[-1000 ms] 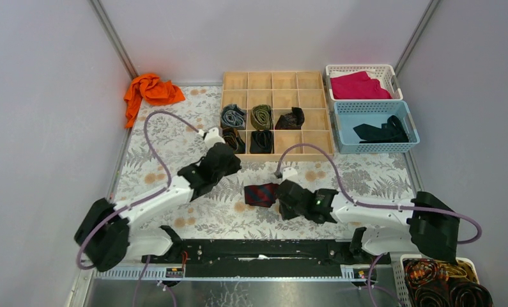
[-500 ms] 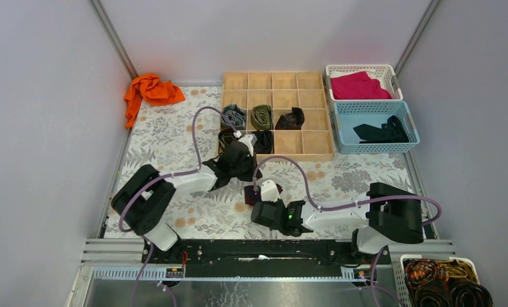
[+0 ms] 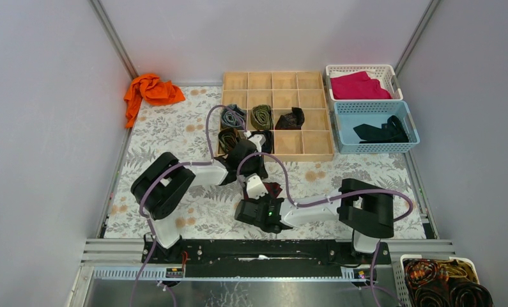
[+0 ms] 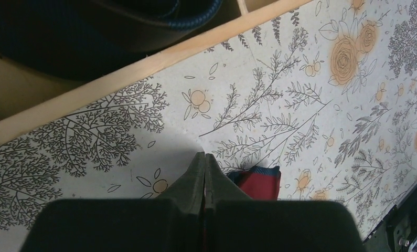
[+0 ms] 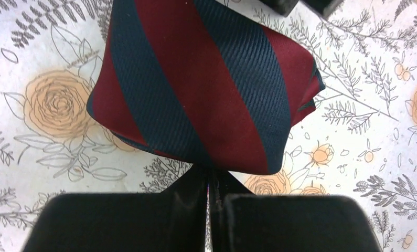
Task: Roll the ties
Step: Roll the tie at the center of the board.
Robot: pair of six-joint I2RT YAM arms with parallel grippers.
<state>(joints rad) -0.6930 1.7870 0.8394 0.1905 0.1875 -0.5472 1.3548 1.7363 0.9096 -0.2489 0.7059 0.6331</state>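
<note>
The navy-and-red striped tie (image 5: pixel 206 89) lies as a short folded bundle mid-mat on the floral mat (image 3: pixel 174 134), just near of the wooden organizer (image 3: pixel 302 155). Its stripes run diagonally, and its long axis cannot be told. The right gripper (image 5: pixel 209 178), jaws pressed together, has its tips at the bundle's edge. The left gripper (image 4: pixel 204 165), jaws also pressed together, points at the mat just beside it. 5 rolled ties (image 3: pixel 261 116) sit in organizer cells. Pale grey walls (image 3: pixel 46 128) enclose the table.
</note>
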